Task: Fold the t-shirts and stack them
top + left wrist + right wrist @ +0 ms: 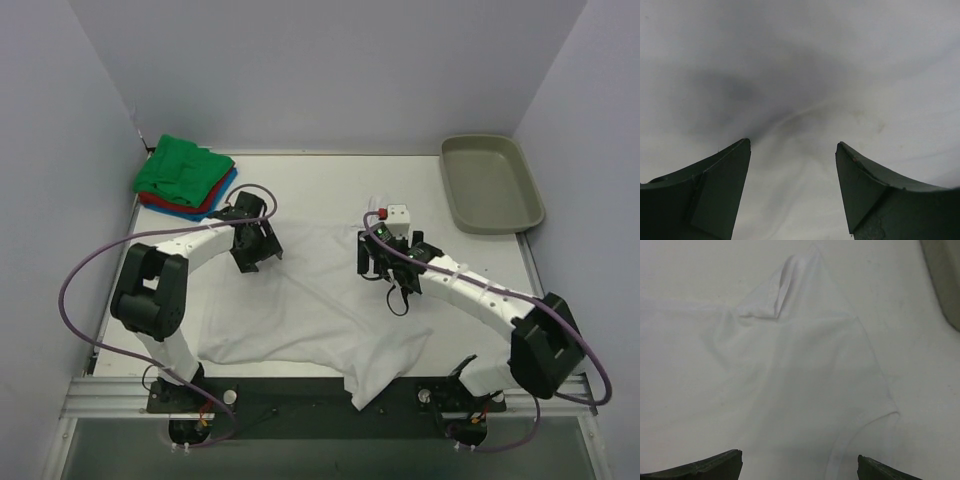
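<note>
A large white t-shirt (310,310) lies spread and rumpled on the table, one corner hanging over the near edge. A folded stack of green (183,170), red and blue shirts sits at the back left. My left gripper (252,248) is open, close above the shirt's upper left part; its view shows white cloth (805,100) between the two fingers (715,190). My right gripper (385,262) is open and empty above the shirt's right side; its view shows a sleeve (790,285) and the shirt's neckline (860,415).
A grey-beige plastic tray (490,182) stands at the back right; its edge shows in the right wrist view (945,280). Purple-grey walls close in the left, back and right. The arm bases sit on a black rail (290,400) at the near edge.
</note>
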You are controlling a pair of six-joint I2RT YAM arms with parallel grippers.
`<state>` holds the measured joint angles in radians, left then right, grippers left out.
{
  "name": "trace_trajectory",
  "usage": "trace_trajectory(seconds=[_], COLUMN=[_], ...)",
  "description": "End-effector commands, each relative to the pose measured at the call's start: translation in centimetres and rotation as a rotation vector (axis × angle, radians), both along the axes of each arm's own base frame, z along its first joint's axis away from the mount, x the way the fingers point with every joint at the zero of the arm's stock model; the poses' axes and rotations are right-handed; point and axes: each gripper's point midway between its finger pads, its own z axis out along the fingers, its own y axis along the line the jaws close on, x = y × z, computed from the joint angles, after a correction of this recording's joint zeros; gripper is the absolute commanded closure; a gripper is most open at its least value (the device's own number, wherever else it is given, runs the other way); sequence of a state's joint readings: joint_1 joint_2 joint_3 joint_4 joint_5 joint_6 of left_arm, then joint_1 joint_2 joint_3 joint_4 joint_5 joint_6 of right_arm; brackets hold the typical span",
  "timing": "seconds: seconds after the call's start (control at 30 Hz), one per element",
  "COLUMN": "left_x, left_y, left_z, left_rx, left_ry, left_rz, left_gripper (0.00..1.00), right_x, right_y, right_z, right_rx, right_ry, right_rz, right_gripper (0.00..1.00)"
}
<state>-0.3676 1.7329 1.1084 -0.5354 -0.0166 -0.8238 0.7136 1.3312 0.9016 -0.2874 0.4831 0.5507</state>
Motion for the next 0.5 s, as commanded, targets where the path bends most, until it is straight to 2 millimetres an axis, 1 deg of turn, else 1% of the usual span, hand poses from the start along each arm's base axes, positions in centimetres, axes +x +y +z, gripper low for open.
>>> trace_trajectory(seconds=[0.0, 0.03, 0.07, 0.13, 0.17, 0.2, 0.23, 0.27, 0.3, 0.33, 0.37, 0.4, 0.43, 0.47], left_x=[4.3, 4.6, 5.2, 5.8, 6.5, 6.9, 7.1, 7.4, 8.1, 8.3, 8.5, 8.8, 8.9, 8.9], left_y=[-1.0, -0.9, -0.7, 0.0, 0.1, 0.6, 0.8, 1.1, 1.4, 1.8, 2.0, 2.0, 2.3, 2.4], left_z=[3.4, 3.2, 3.5, 3.5, 4.0, 4.0, 3.4, 3.4, 3.6, 2.7, 2.3, 2.4, 1.3, 0.8], left_rx=[-0.053, -0.049, -0.034, -0.011, -0.01, -0.005, 0.003, 0.008, 0.009, 0.028, 0.032, 0.032, 0.046, 0.052], left_ry=[-0.12, -0.114, -0.129, -0.132, -0.147, -0.148, -0.128, -0.123, -0.127, -0.107, -0.092, -0.092, -0.066, -0.05], left_rz=[-0.016, -0.014, -0.014, 0.0, 0.0, 0.008, 0.011, 0.016, 0.018, 0.024, 0.026, 0.021, 0.026, 0.029], left_gripper=[0.21, 0.21, 0.21, 0.22, 0.22, 0.22, 0.21, 0.21, 0.22, 0.21, 0.22, 0.22, 0.22, 0.22], right_x=[2.4, 2.8, 3.1, 3.8, 4.2, 4.5, 4.7, 5.1, 5.3, 5.5, 5.6, 5.8, 5.9, 5.8], right_y=[3.2, 3.0, 2.9, 2.9, 2.3, 2.1, 2.1, 1.4, 1.2, 1.2, 0.9, 0.5, 0.4, 0.7], right_z=[-1.3, -1.8, -2.7, -3.1, -3.8, -4.1, -4.2, -4.6, -5.3, -5.6, -5.9, -6.6, -6.9, -7.6], right_rx=[0.07, 0.068, 0.056, 0.075, 0.072, 0.075, 0.08, 0.081, 0.073, 0.084, 0.086, 0.087, 0.092, 0.11], right_ry=[0.065, 0.08, 0.105, 0.12, 0.137, 0.139, 0.147, 0.157, 0.175, 0.188, 0.198, 0.216, 0.225, 0.25], right_rz=[0.099, 0.088, 0.085, 0.075, 0.054, 0.049, 0.047, 0.028, 0.027, 0.025, 0.018, 0.007, 0.003, 0.01], right_gripper=[0.0, 0.0, 0.0, 0.0, 0.0, 0.0, 0.0, 0.0, 0.0, 0.0, 0.0, 0.0, 0.0, 0.0])
